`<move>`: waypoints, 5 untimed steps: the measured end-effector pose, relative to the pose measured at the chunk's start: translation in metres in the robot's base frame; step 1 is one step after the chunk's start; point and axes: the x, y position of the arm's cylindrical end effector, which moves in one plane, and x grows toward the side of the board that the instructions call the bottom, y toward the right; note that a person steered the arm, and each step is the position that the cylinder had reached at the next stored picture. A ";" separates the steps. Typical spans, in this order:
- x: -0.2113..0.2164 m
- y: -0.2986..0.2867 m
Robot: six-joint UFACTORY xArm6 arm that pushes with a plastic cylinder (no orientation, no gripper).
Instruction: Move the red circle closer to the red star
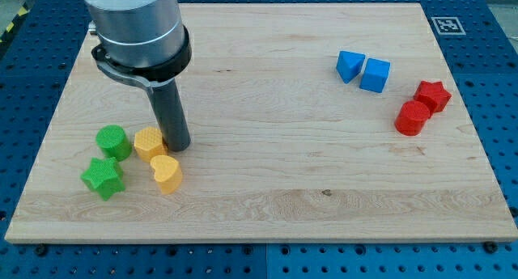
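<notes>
Already the red circle [413, 118] touches the red star [433, 95]; my tip [177, 147], clawless, far left beside the yellow blocks [150, 142], needs only a light nudge.

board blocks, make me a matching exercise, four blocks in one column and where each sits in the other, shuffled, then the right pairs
Column 1:
1. red star
2. blue cube
3. green star
4. yellow heart

Column 2:
A. just right of the blue triangular block
B. lowest block at the view's left, below the green cylinder
C. up and right of the red circle, touching it
D. just below my tip and the yellow hexagonal block

Pairs: 1-C, 2-A, 3-B, 4-D
</notes>
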 end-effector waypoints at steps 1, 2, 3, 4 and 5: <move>0.000 0.000; -0.001 0.000; -0.001 0.000; -0.012 0.005; -0.027 0.034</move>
